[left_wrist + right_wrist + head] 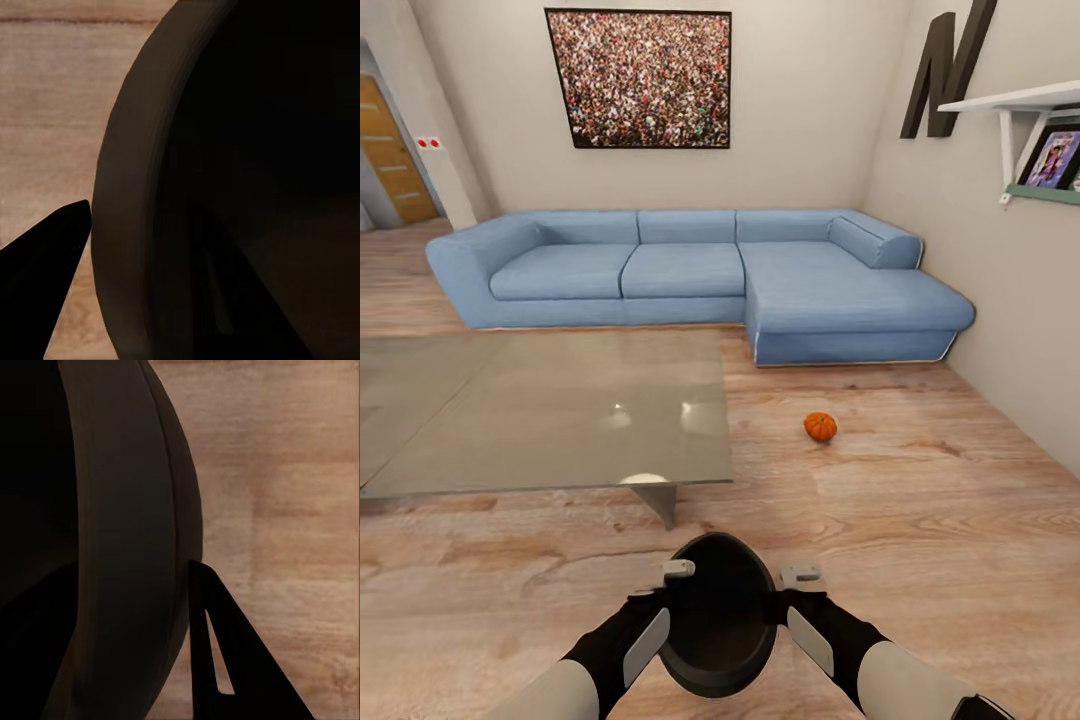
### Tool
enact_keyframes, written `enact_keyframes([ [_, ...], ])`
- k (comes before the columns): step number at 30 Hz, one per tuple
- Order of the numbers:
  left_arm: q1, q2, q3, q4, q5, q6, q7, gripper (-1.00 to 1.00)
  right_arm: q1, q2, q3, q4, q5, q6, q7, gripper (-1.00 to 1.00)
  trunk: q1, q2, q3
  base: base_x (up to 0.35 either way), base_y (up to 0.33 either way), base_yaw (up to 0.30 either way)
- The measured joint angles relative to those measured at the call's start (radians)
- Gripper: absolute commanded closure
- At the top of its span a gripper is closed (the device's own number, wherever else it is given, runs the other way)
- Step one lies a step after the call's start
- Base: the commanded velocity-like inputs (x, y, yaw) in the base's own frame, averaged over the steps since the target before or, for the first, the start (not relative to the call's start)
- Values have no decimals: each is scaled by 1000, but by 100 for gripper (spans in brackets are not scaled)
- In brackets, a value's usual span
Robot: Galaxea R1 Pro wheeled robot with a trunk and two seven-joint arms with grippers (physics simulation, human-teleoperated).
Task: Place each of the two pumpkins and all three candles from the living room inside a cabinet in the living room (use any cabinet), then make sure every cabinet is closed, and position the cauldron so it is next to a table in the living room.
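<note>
The black cauldron (718,612) hangs low in front of me over the wood floor, mouth tilted toward the camera. My left gripper (674,580) is shut on its left rim and my right gripper (794,582) on its right rim. In each wrist view one dark finger (46,274) (225,660) lies outside the cauldron wall (135,195) (127,532) and the other inside it. One small orange pumpkin (820,427) sits on the floor ahead to the right. The glossy low table (550,410) stands ahead on the left, its near corner close to the cauldron.
A blue L-shaped sofa (700,275) runs along the back wall under a large picture. A wall with a shelf (1030,110) bounds the right side. Bare floor (920,520) lies between the table, the pumpkin and the right wall. A doorway (390,150) opens at far left.
</note>
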State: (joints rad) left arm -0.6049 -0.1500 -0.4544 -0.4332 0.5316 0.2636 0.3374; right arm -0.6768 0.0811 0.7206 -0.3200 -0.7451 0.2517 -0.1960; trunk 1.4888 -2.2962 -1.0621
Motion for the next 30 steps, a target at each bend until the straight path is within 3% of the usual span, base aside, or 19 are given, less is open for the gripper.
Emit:
enact_keyframes([
  [27,-1,1,0,-2,3,13,0,100,0,-1,-3,-4,1,13,-1,100,0,0,0,33,14,16],
  [30,0,1,0,-2,4,13,1,100,0,-1,-2,-3,-1,12,-1,100,12,-21,-9,0,0,0],
])
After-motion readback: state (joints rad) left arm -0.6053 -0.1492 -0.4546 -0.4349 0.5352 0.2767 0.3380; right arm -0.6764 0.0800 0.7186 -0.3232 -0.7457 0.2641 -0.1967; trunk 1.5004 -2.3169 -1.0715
